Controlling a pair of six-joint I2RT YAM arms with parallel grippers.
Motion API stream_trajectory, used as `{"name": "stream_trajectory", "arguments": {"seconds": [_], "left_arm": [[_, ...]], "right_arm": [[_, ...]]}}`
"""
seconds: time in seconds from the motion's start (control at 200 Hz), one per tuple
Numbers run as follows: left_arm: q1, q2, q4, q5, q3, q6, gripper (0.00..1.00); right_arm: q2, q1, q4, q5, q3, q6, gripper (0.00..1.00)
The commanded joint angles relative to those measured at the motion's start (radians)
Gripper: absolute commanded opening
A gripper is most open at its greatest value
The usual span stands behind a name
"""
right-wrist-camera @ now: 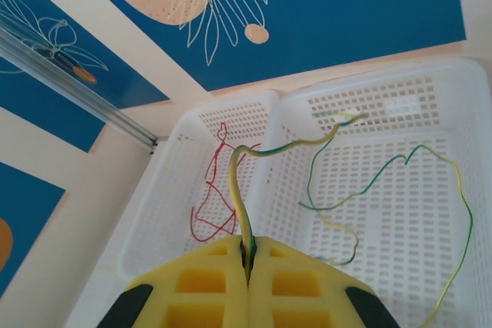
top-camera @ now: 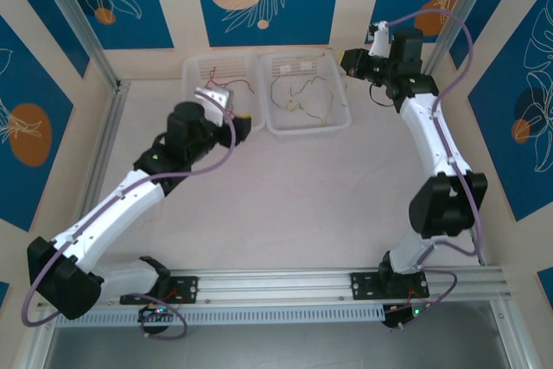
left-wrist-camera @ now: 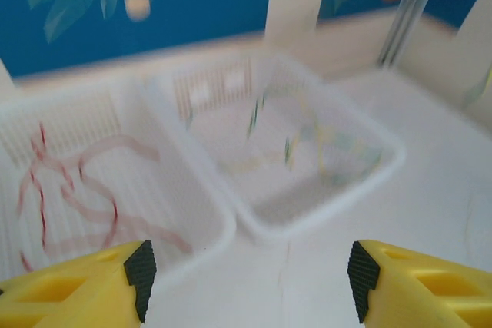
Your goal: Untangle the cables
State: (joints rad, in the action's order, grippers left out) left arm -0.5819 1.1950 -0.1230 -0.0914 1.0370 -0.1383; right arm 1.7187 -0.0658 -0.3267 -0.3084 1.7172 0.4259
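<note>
R gripper (right-wrist-camera: pixel 247 255): pads pressed tight together, clamped on a yellow-green wire (right-wrist-camera: pixel 237 178) right at the tips; raised, near a back corner of the right basket (right-wrist-camera: pixel 469 74) per top view.
L gripper (left-wrist-camera: pixel 250 278): jaws apart, nothing btw them; hovers high in front of the near rims of left basket (left-wrist-camera: pixel 219 224) and right basket. Wrist view blurred.
Yellow-green wire: rises from the pinch, arcs over, far end comes down inside right basket near one wall; can't tell if hooked in the mesh.
In the baskets: green wire (right-wrist-camera: pixel 361 182) and a long yellow-green loop (right-wrist-camera: pixel 463 213) lie loose in right basket; red wire (right-wrist-camera: pixel 209 201) alone in left basket.
Risk 1, slip: thin wire, tip-only pinch. Any tug prob pulls it free and drops it back on the pile.
Risk 2, drag: if far end crosses green wire, a lift likely hauls both up and tightens the knot.
Risk 3, snag: end could catch a mesh hole; light basket may then tip or slide on the table (top-camera: pixel 285 187).
Risk 4, re-tangle: let go carelessly over left basket, lands on red wire, fresh knot.
Risk 5, L side: open fingers well above the rims; if lowered, a fwd push prob shoves both baskets.
</note>
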Motion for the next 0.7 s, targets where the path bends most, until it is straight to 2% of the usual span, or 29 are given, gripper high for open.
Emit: {"name": "stream_trajectory", "arguments": {"seconds": [0.0,0.22,0.29,0.38,0.495,0.635,0.695], "left_arm": [[-0.014,-0.071,0.011,-0.052,-0.101,-0.038,0.7],[-0.014,-0.17,-0.049,-0.163,-0.185,-0.019,0.71],[-0.014,-0.189,-0.044,-0.206,-0.202,-0.017,0.72],[-0.014,-0.195,-0.027,-0.207,-0.212,-0.004,0.72],[-0.015,-0.169,-0.03,-0.209,-0.197,-0.002,0.72],[-0.015,-0.142,-0.034,-0.22,-0.184,0.003,0.73],[-0.014,-0.134,-0.029,-0.232,-0.182,0.01,0.73]], "right_arm": [[0.087,-0.014,-0.017,-0.037,0.107,-0.081,0.0],[0.318,-0.035,-0.07,-0.063,0.307,-0.126,0.0],[0.367,-0.054,-0.072,-0.03,0.324,-0.166,0.0],[0.42,-0.077,-0.076,0.015,0.334,-0.218,0.0],[0.444,-0.096,-0.087,0.083,0.329,-0.253,0.2],[0.396,-0.111,-0.087,0.18,0.298,-0.263,0.55],[0.36,-0.11,-0.081,0.199,0.279,-0.261,0.63]]}}
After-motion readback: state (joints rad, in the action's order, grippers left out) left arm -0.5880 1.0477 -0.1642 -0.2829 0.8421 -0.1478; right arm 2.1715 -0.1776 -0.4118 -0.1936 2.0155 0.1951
